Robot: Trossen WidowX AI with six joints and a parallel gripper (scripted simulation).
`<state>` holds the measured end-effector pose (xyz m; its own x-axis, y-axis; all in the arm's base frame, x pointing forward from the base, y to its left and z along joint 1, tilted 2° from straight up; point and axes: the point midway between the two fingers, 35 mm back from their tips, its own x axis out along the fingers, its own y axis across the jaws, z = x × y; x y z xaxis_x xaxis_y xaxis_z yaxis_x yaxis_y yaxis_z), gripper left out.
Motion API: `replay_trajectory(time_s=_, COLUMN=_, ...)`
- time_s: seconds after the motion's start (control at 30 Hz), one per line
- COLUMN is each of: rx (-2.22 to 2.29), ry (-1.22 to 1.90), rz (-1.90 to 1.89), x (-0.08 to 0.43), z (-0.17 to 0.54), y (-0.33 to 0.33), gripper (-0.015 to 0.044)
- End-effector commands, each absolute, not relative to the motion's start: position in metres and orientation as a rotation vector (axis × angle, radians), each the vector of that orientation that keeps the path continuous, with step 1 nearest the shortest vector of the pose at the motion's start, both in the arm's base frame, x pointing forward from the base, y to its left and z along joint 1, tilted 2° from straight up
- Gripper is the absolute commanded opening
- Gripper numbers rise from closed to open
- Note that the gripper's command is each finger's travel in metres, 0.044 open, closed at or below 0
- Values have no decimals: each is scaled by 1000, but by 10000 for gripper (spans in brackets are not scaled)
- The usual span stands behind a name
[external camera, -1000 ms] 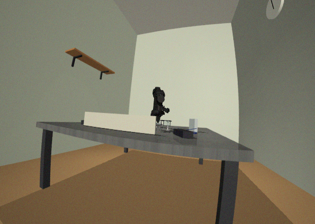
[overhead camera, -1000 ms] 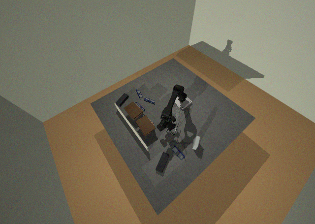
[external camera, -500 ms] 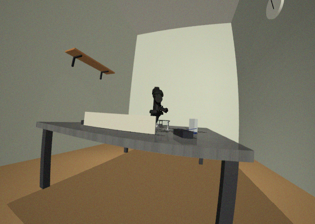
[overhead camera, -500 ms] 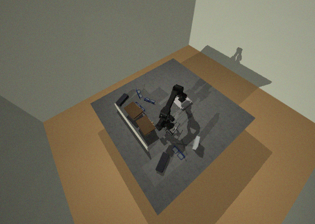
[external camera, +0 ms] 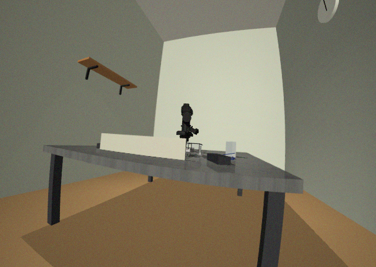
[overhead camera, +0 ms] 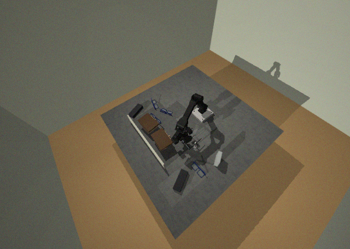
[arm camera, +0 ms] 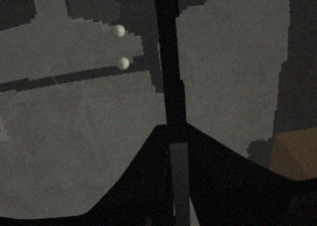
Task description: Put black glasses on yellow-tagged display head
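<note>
My jaws are closed on the black glasses, held beside the brown blocks; I should carry them level and slowly, confirming the yellow tag before lowering.

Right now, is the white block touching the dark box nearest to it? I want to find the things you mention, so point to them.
Apart. The top view shows grey table [overhead camera: 248, 116] [external camera: 151, 167] [arm camera: 74, 137] and blue glasses [overhead camera: 198, 169] [external camera: 232, 158] between the white block [overhead camera: 217, 158] [external camera: 230, 147] and the dark box [overhead camera: 180, 180] [external camera: 218, 159].
</note>
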<state>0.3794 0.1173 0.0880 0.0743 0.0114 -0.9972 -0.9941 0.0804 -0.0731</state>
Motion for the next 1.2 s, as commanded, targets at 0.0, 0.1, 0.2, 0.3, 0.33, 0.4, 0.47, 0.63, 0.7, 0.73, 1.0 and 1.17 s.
replay_trajectory(time_s=0.0, rx=-1174, ry=1183, rz=1102, x=380, z=88, y=112, gripper=0)
replay_trajectory(time_s=0.1, rx=-1174, ry=1183, rz=1102, x=380, z=88, y=111, gripper=0)
replay_trajectory(time_s=0.2, rx=-1175, ry=1184, rz=1102, x=380, z=88, y=109, gripper=0)
replay_trajectory(time_s=0.3, rx=-1175, ry=1184, rz=1102, x=380, z=88, y=108, gripper=0)
replay_trajectory(time_s=0.33, rx=-1175, ry=1184, rz=1102, x=380, z=88, y=108, gripper=0)
replay_trajectory(time_s=0.4, rx=-1175, ry=1184, rz=1102, x=380, z=88, y=108, gripper=0)
replay_trajectory(time_s=0.47, rx=-1175, ry=1184, rz=1102, x=380, z=88, y=109, gripper=0)
replay_trajectory(time_s=0.63, rx=-1174, ry=1183, rz=1102, x=380, z=88, y=111, gripper=0)
replay_trajectory(time_s=0.7, rx=-1174, ry=1183, rz=1102, x=380, z=88, y=111, gripper=0)
replay_trajectory(time_s=0.73, rx=-1174, ry=1183, rz=1102, x=380, z=88, y=111, gripper=0)
replay_trajectory(time_s=1.0, rx=-1174, ry=1183, rz=1102, x=381, z=88, y=113, gripper=0)
replay_trajectory(time_s=1.17, rx=-1174, ry=1183, rz=1102, x=381, z=88, y=118, gripper=0)
